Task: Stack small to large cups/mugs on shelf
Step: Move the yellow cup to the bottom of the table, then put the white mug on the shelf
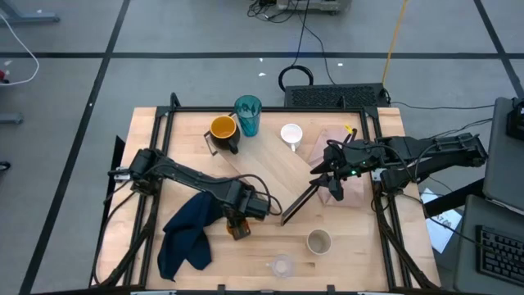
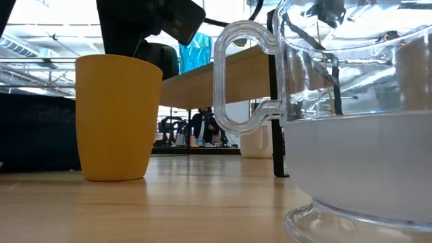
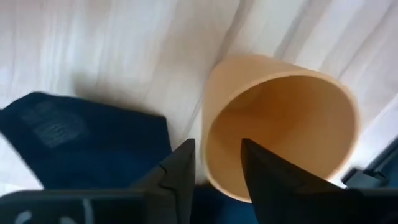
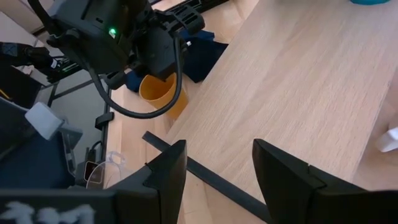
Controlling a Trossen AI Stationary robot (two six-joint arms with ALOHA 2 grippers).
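The small orange cup (image 1: 237, 227) (image 2: 115, 118) stands upright on its base on the table, beside a dark blue cloth. My left gripper (image 3: 217, 163) is open over the cup's rim (image 3: 208, 146), one finger outside the wall and one inside; the gap is wider than the wall. My right gripper (image 4: 219, 171) (image 1: 332, 179) is open and empty above the right end of the light-wood shelf (image 1: 274, 168). The teal tumbler (image 1: 248, 115), yellow-orange mug (image 1: 223, 131) and white mug (image 1: 291, 135) stand along the shelf's far side. The beige-grey cup (image 1: 318, 242) and clear cup (image 1: 282, 266) stand near the table's near edge.
The dark blue cloth (image 1: 187, 233) lies bunched on the table left of the orange cup. A pinkish cloth (image 1: 348, 160) lies under my right gripper. The shelf's dark end support (image 1: 299, 205) runs slantwise between the orange cup and the beige-grey cup. A dark frame (image 1: 164, 123) rims the table.
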